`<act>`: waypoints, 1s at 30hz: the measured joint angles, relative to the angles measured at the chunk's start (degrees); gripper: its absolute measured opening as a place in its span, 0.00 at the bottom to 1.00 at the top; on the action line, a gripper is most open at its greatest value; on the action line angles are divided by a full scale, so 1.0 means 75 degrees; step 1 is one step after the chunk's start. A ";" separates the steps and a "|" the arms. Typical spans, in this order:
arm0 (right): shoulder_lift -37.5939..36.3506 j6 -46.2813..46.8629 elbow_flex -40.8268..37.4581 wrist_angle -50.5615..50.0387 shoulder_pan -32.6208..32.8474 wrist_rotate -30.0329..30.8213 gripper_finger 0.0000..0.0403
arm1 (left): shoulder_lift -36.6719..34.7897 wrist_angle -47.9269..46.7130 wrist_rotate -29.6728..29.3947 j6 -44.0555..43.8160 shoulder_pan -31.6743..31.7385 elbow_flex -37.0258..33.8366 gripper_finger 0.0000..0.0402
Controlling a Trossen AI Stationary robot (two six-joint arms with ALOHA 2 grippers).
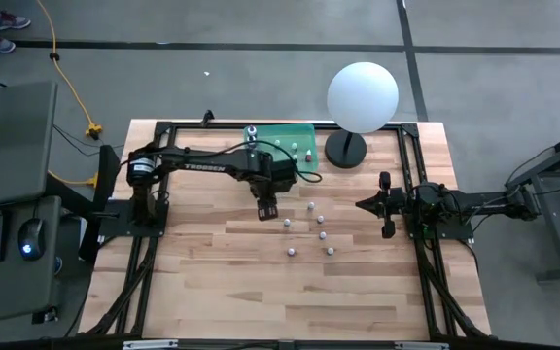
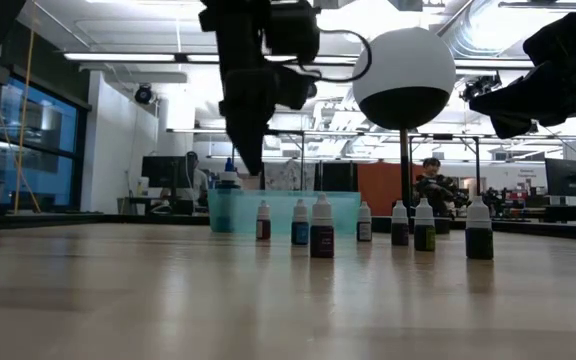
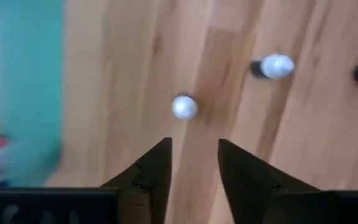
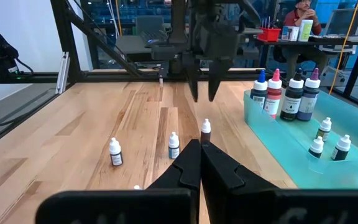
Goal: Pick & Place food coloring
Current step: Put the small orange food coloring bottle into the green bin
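Note:
Several tiny white-capped food coloring bottles (image 1: 311,206) stand upright on their bases on the wooden table, right of centre. More bottles stand in a teal tray (image 1: 282,132) at the table's far side. My left gripper (image 1: 267,212) hangs over the table, pointing down, open and holding nothing. The nearest bottle (image 3: 184,107) stands just ahead of its fingertips, not between them. At the table's right edge my right gripper (image 4: 199,146) stays shut and level, touching nothing.
A big white sphere (image 1: 363,95) on a black base (image 1: 345,149) stands at the far right, beside the tray. Black frame rails (image 1: 411,165) border the table. Bare wood lies at the near side. In the room beyond the table, people sit at desks (image 2: 430,190).

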 joint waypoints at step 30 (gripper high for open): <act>0.0003 -0.0001 -0.0002 0.0000 -0.0001 0.0000 0.00 | -0.0003 0.2285 0.0042 0.0478 0.0026 -0.1573 0.58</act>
